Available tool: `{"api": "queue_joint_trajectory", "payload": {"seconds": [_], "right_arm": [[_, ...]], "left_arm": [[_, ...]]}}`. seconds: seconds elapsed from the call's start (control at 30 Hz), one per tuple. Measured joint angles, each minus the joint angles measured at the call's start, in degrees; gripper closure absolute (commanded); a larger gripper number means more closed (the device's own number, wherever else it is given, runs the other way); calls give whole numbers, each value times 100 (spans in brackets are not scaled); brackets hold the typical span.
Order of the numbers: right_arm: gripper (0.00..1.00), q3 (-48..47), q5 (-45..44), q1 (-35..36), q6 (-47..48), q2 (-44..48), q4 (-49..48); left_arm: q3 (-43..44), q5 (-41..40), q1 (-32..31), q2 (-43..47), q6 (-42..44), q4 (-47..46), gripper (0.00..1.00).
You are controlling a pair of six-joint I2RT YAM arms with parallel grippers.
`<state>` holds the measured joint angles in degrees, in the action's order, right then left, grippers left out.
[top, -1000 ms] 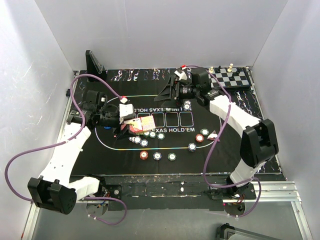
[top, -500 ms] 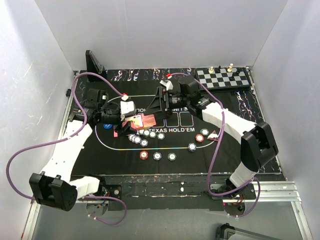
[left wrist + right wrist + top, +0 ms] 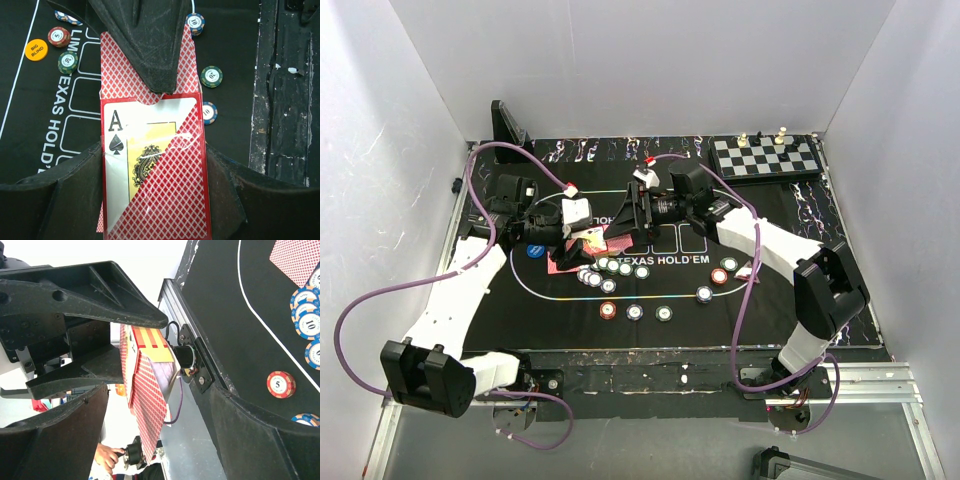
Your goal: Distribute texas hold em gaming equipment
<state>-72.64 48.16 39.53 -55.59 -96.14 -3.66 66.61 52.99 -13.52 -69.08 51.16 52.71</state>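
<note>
The left gripper [image 3: 582, 246] and right gripper [image 3: 619, 221] are crowding the felt mat's [image 3: 790, 310] left-centre around the card box [image 3: 603, 242]. Poker chips [image 3: 635, 312] are dotting the middle. A chessboard [image 3: 765, 157] is blocking the far right corner, a black stand [image 3: 508, 125] the far left. The mat's near-edge strip is lying open.

This was a robot test cell of the kind found in a lab. Plain white walls [image 3: 620, 70] boxed in the worktop [image 3: 650, 358] on three sides. A left arm [image 3: 460, 290] and a right arm [image 3: 770, 240], both white and black, were bolted to a metal rail [image 3: 880, 378] at the near edge, with purple cables [image 3: 395, 292] looping loose from them. A black felt mat [image 3: 560, 300], poker chips [image 3: 635, 312], playing cards [image 3: 605, 243] and a chessboard [image 3: 765, 157] lay on the scuffed black surface.
</note>
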Motion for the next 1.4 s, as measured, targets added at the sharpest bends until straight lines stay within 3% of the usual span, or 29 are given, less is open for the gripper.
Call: {"api": "queue_joint_trajectory", "payload": {"seconds": [0.4, 0.63, 1.23, 1.4], "right_arm": [[42, 385, 52, -105, -302, -15, -372], [47, 509, 136, -197, -470, 4, -586], [48, 767, 127, -584, -555, 463, -656], [22, 767, 131, -610, -549, 476, -610]], "left_arm": [[70, -20, 0, -4, -61, -7, 100], [70, -28, 4, -4, -70, -7, 100], [55, 142, 4, 20, -411, -245, 100], [46, 195, 4, 28, -566, -396, 100]]}}
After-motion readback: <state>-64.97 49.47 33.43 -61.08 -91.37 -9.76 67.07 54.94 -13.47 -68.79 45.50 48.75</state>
